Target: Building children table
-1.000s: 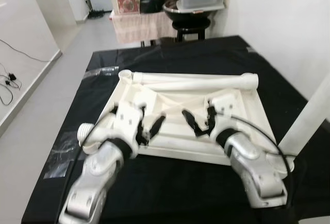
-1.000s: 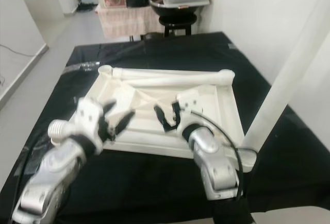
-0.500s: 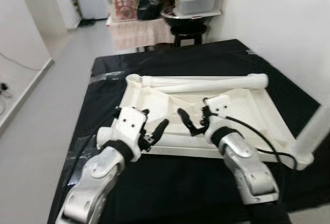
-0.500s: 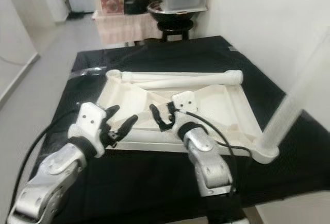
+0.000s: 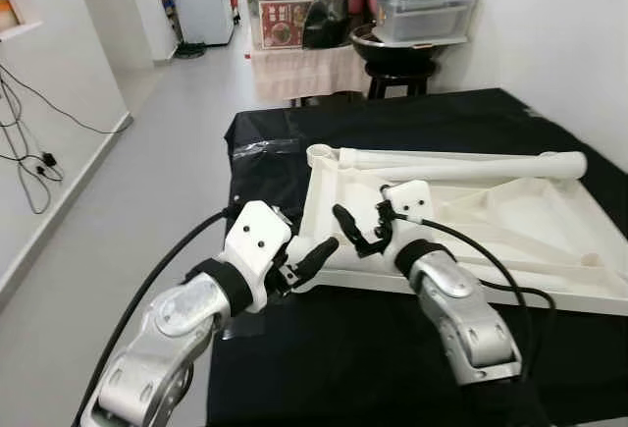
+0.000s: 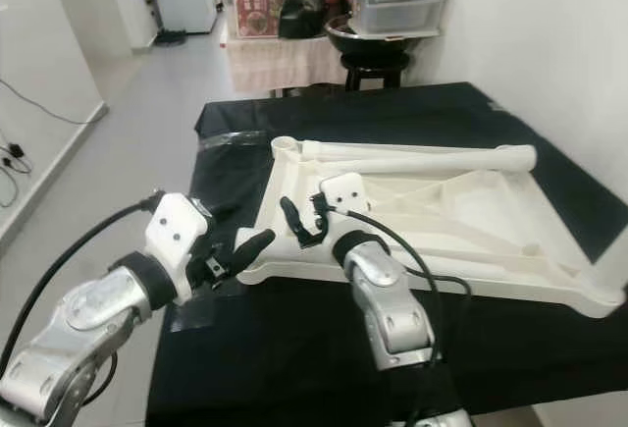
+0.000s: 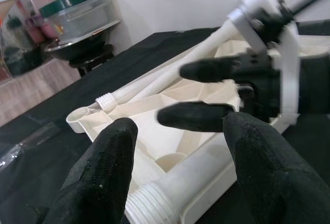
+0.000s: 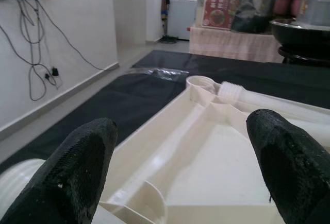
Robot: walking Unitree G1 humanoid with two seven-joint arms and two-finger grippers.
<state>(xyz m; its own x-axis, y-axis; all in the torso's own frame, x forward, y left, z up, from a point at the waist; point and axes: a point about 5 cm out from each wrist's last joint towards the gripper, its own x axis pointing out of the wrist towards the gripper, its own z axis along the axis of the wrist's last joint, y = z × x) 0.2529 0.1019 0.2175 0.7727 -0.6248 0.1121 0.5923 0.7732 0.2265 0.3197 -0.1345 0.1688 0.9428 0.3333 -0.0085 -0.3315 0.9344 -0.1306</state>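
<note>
An upturned white plastic table top (image 5: 579, 294) lies on a black-covered table (image 5: 324, 368). A loose white leg (image 5: 461, 164) with a threaded end (image 8: 230, 91) rests along its far rim. My left gripper (image 5: 302, 242) hovers open at the near-left corner, where the left wrist view shows the threaded end of another white leg between and beyond its fingers (image 7: 108, 177). My right gripper (image 5: 361, 229) is open just over the near-left rim, pointing into the ribbed underside (image 8: 206, 152). Neither holds anything.
Bare floor (image 5: 128, 182) runs along the table's left side, with cables (image 5: 29, 152) by the wall. Behind the table stand a black stool with a bowl (image 5: 397, 54), a green-lidded box (image 5: 424, 10) and a cloth-draped stand (image 5: 299, 64). A white wall (image 5: 569, 34) is at the right.
The whole picture has slid right as the camera moved, and the upright white leg at the right corner has left the frame. Both grippers remain open by the near-left rim.
</note>
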